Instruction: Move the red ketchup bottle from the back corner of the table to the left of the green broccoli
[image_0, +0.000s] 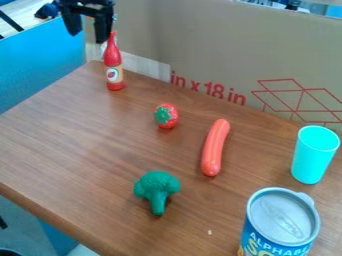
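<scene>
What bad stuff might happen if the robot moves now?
The gripper is up by the top of the tall red bottle, so a sideways bump might knock the bottle over. If it tips toward the strawberry, that might get pushed and roll. The blue-green cup stands close to the soup can, so grabbing one might bump the other.

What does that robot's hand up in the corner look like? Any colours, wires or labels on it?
The robot's hand, called a gripper, is black. It has a blocky crosspiece at the top and two thick, straight-sided fingers, a bit like a chunky fork with two prongs. I can't make out any wires or labels on it.
</scene>
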